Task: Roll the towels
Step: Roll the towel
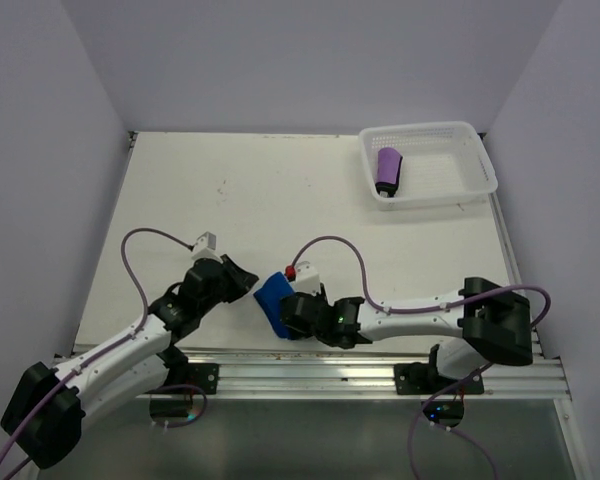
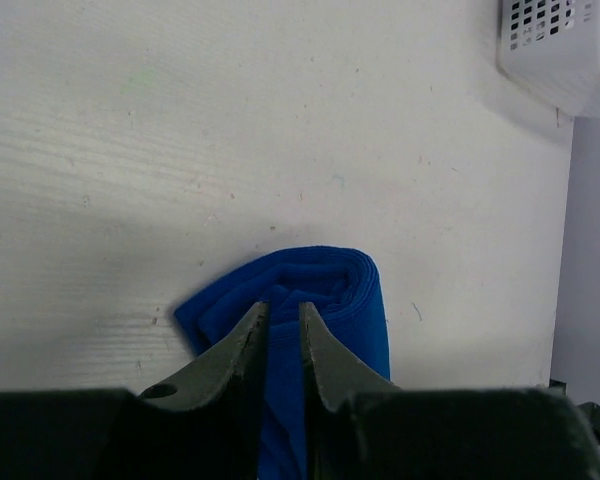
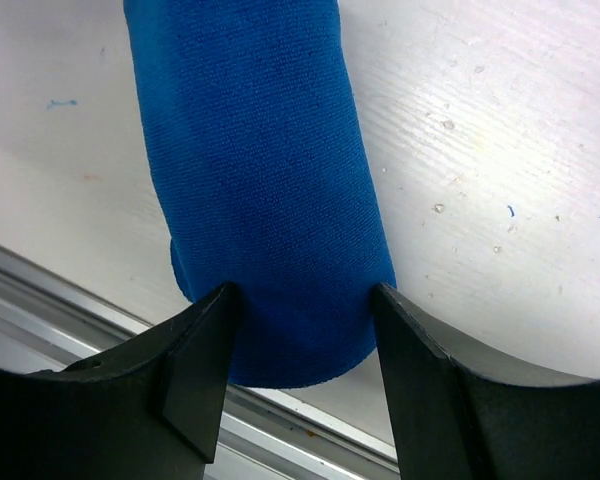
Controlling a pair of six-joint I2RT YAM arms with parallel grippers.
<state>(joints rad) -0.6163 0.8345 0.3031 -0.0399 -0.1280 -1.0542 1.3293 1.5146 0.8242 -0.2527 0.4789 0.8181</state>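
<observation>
left hand [image 1: 246,279] first, low over the desk [image 1: 230,190] at the near left, its tip pointing right and stopping just short of the left side of the blue towel [image 1: 270,293]. in the left wrist view this hand [image 2: 280,322] has its 2 fingers [image 2: 242,345] drawn nearly together in the air, clear of the blue towel [image 2: 325,290], with only a sliver of blue cloth showing in the slit between them. the towel's far end shows curled layers wrapped around each other, a loose roll lying on the pale desk [image 2: 230,120].

blue towel in the middle – a short, fat roll lying on the desk close to its near edge, just beside the metal rail [image 1: 330,375], set on a slant between the 2 hands.

right hand [image 1: 298,312] next, reaching in from the right and covering the towel's near right end. from the right wrist view this hand [image 3: 300,340] straddles the roll: 1 finger [image 3: 195,350] presses each flank of the blue towel [image 3: 260,180], so it is clamped on the roll. its rounded near end reaches over the rail [image 3: 60,300], and the rest runs away across the scuffed desk [image 3: 500,200].

far right and back – a white mesh basket [image 1: 480,170] sits on the desk's far right corner, well apart from both hands. the purple towel [image 1: 388,168] lies inside it, rolled, against the left wall. a corner of the basket [image 2: 560,50] shows at the top right of the left wrist view.
</observation>
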